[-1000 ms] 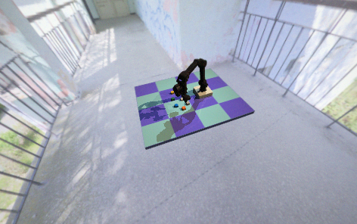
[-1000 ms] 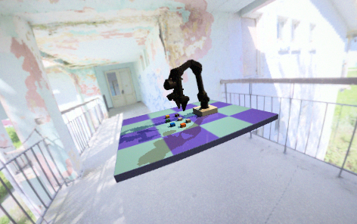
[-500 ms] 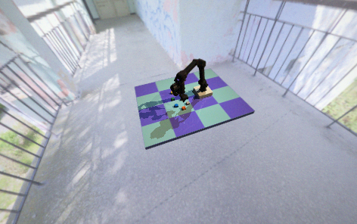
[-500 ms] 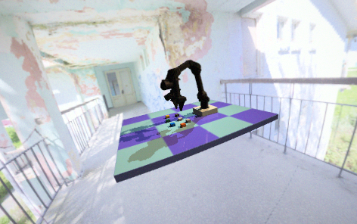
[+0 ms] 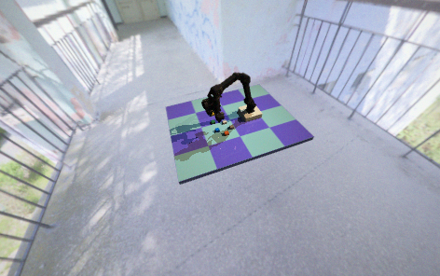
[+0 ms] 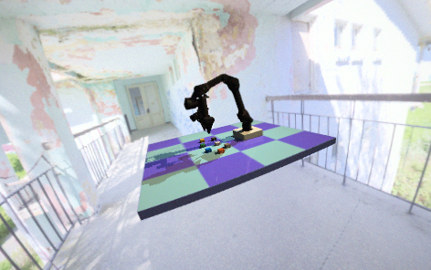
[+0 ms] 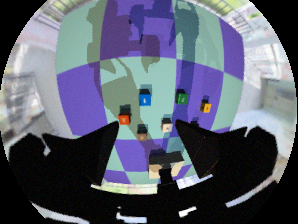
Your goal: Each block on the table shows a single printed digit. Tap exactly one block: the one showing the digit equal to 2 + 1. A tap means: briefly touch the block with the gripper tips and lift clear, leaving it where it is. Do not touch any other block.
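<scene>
The top view is looking down from high and far off at the checkered table (image 5: 261,149). The exterior view is sitting lower, facing that table's (image 6: 228,173) near edge from farther out. The wrist view is peering straight down, seemingly close above it (image 7: 80,90). All three are sharing its checkered surface.
</scene>
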Robot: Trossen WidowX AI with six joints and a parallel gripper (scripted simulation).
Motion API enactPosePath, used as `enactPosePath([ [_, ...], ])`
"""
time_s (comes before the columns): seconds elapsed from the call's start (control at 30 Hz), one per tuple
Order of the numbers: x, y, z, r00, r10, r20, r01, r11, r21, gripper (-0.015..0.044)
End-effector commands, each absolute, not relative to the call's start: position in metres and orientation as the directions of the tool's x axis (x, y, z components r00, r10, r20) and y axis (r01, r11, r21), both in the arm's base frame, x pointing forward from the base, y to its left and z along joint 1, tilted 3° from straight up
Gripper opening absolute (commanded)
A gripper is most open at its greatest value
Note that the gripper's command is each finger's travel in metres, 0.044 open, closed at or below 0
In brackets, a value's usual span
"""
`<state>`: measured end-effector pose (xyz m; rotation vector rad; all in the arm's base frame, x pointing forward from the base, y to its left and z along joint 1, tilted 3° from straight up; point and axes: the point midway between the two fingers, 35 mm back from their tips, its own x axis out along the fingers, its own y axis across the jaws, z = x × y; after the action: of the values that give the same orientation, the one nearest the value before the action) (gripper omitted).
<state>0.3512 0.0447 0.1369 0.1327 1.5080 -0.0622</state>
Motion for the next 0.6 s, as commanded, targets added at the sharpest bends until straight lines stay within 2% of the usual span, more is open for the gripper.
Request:
enactPosePath([
  [0.0, 0.351, 0.045, 0.137, 0.061, 0.044, -0.997, 0.119, 0.992, 0.051, 0.0400],
  [0.3, 0.352, 0.042, 0.137, 0.061, 0.044, -0.997, 0.119, 0.992, 0.051, 0.0400],
  [0.5, 0.353, -0.048, 0.133, 0.061, 0.035, -0.998, 0.119, 0.992, 0.042, 0.0400],
  [0.57, 0.352, -0.060, 0.133, 0.061, 0.034, -0.998, 0.119, 0.992, 0.041, 0.0400],
])
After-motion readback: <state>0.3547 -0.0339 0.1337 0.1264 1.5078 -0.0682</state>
